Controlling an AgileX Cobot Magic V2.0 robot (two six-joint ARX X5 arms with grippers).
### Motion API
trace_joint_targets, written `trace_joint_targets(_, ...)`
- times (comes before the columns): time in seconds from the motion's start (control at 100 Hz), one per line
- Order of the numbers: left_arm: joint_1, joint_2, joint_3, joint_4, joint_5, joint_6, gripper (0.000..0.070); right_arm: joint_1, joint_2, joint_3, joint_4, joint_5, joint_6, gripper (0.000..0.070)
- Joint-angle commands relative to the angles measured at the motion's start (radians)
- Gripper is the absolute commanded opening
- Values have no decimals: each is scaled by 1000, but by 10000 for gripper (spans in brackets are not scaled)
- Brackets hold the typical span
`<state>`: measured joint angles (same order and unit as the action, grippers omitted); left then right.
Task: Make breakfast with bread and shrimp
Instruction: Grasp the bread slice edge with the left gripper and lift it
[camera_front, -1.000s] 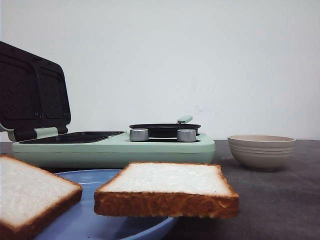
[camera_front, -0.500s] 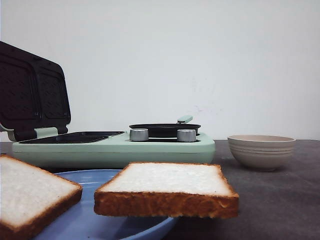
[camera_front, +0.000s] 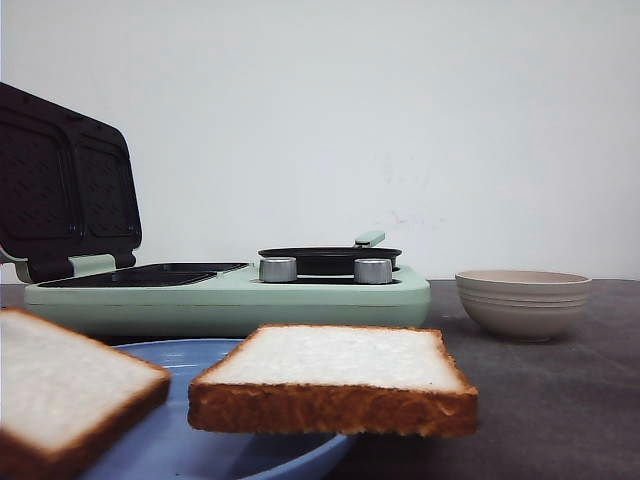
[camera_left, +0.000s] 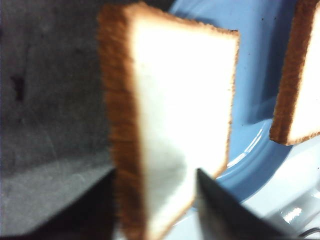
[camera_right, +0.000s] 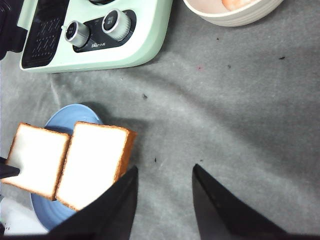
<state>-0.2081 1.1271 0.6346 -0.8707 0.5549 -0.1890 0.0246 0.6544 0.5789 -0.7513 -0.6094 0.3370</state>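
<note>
Bread (camera_left: 175, 120): we pinch one slice by its edge in our left gripper (camera_left: 155, 200), still on the blue plate (camera_left: 260, 95), for the open sandwich maker (camera_front: 225, 290). The other slice (camera_front: 335, 375) rests on the plate; our right gripper (camera_right: 162, 200) hangs spread, empty.

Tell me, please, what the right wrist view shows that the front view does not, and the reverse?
Only the right wrist view shows the right pincer, open over bare table, and something orange inside the bowl. Only the front view shows most of the raised dark lid and the small black pan. Both show two bread slices on the blue plate, the green appliance and its knobs.
</note>
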Motion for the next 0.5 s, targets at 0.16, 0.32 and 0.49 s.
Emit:
trace_joint_targets(0.16, -4, 11, 10, 5, 6, 13, 3, 0, 2, 14, 6, -3, -12, 209)
trace_joint_targets(0.32, -4, -2, 10, 7, 6, 17, 4, 0, 2, 14, 6, -2, -12, 209)
trace_joint_targets(0.49, -4, -77, 11, 42, 6, 1, 4, 0, 2, 14, 6, -1, -12, 209)
